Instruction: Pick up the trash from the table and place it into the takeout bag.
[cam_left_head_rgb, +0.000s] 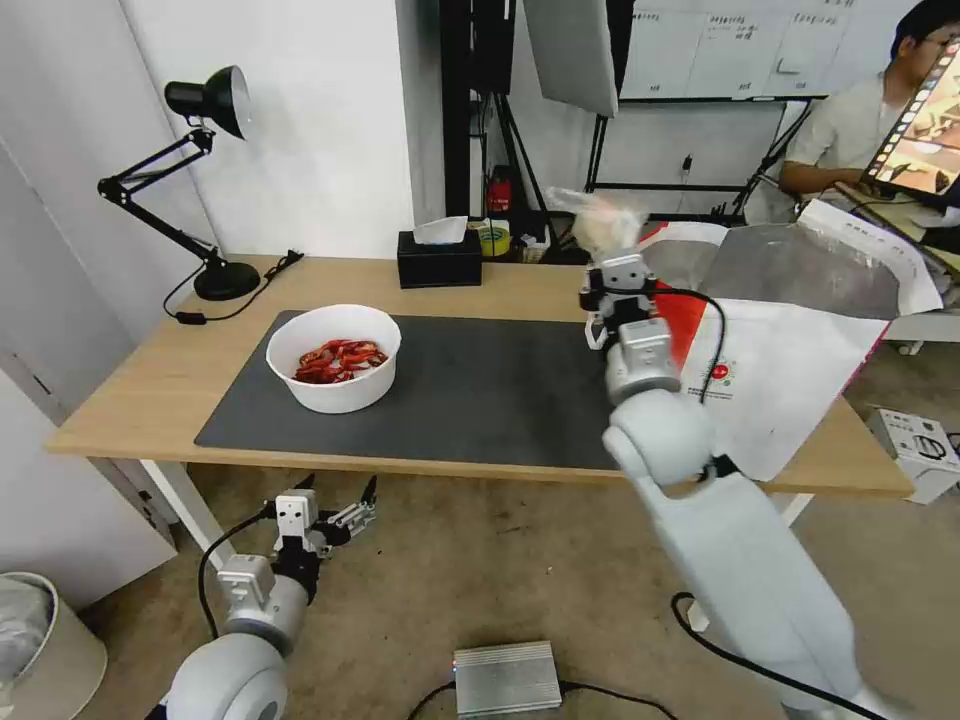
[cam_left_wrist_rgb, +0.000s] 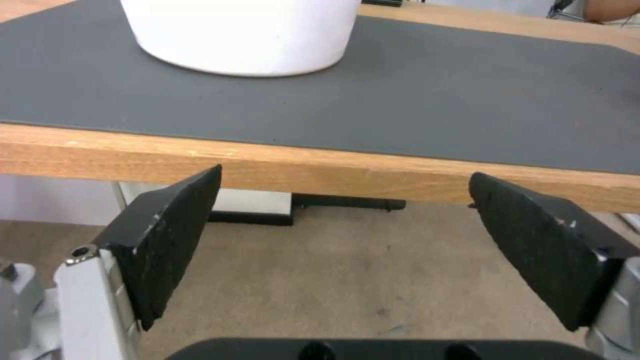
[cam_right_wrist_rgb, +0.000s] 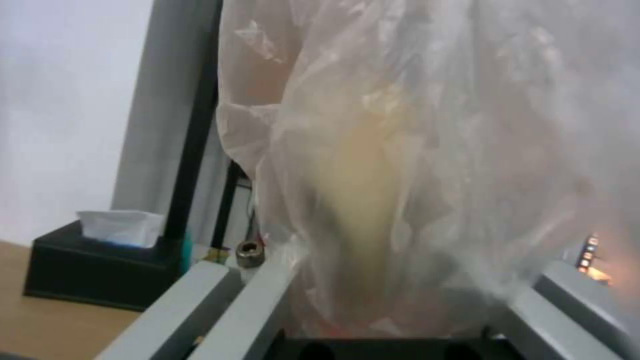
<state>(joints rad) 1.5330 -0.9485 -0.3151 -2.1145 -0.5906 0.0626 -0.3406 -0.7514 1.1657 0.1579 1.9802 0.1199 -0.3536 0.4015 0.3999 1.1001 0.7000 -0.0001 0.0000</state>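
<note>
Beside the takeout bag (cam_left_head_rgb: 790, 390), right claw (cam_left_head_rgb: 618, 262) grips clear bag (cam_left_head_rgb: 605, 222)

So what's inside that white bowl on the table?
The white bowl holds red crayfish shells, heaped in its middle. Whatever lies beneath that top layer is covered, and only parts of the bowl's bottom can be seen.

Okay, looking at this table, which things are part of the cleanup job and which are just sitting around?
Part of the job:
- clear plastic bag, held up by the right end effector beside the takeout bag
- bowl of shells on the table

Just sitting around:
- tissue box
- desk lamp
- left end effector, open, below the table edge
</note>
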